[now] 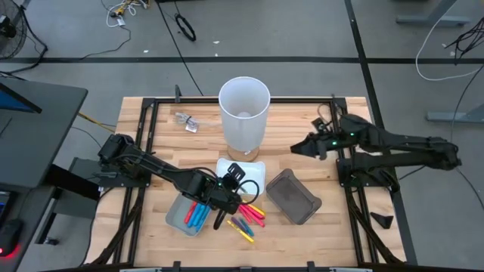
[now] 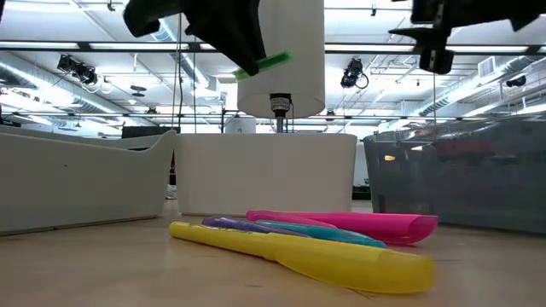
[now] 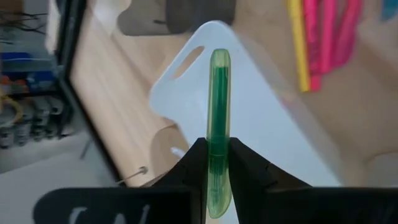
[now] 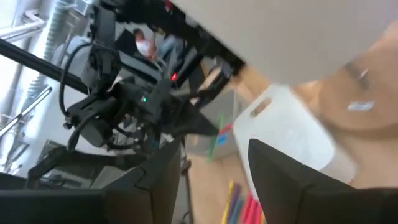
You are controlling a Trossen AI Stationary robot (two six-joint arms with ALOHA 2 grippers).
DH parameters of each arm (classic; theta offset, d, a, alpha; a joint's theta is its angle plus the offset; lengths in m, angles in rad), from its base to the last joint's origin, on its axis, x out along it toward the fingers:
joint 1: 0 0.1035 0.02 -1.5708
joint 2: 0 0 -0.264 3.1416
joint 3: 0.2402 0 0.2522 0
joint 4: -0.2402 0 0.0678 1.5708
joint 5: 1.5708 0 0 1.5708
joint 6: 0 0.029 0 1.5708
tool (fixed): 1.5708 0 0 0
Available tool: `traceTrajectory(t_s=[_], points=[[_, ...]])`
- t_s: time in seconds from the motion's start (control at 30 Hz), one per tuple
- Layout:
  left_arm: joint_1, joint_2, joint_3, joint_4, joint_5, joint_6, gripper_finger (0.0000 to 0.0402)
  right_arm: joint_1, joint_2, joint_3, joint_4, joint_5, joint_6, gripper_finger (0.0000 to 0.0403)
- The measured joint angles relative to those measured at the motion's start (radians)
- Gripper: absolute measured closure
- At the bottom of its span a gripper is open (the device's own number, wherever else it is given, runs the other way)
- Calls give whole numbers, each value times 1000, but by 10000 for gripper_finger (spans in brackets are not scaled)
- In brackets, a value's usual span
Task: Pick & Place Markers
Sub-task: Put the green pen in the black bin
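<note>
A green marker [image 3: 219, 106] is held above the white tray [image 3: 261, 124] by my left gripper [image 3: 217, 171], which is shut on it. In the low view the green marker [image 2: 263, 65] sticks out of the gripper high over the table. Yellow, pink, purple and teal markers [image 2: 316, 239] lie flat on the wood near the front. Blue and red markers [image 1: 197, 214] lie in a light grey tray [image 1: 175, 219]. My right gripper [image 1: 296, 149] hangs open in the air at the right, clear of everything. My left gripper pinches the green marker near its middle between its two fingers. The marker lies across the fingers and sticks out on both sides of them. The fingers slant down from the table's left. The marker is lifted clear, over the white tray.
A tall white cylinder [image 1: 244, 113] stands at the table's middle, just behind the white tray [image 1: 257, 172]. A dark grey tray [image 1: 293, 196] sits to the right of the loose markers. A small clear object [image 1: 186, 121] lies far left. A person shows beyond the table [image 4: 146, 43].
</note>
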Motion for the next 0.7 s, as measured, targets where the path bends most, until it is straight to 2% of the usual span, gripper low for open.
traceTrajectory(t_s=[0.17,0.27,0.5,0.6,0.7], points=[[0,0,0,20,-60,60,354,91,113,52,21,12,100,214],[-1,0,0,27,-76,85,354,164,175,82,27,58,155,214],[-40,0,0,86,-166,180,354,334,303,117,110,249,262,214],[-64,0,0,128,-204,234,354,388,350,118,195,341,311,214],[-91,0,0,167,-260,280,354,433,391,119,277,389,340,214]])
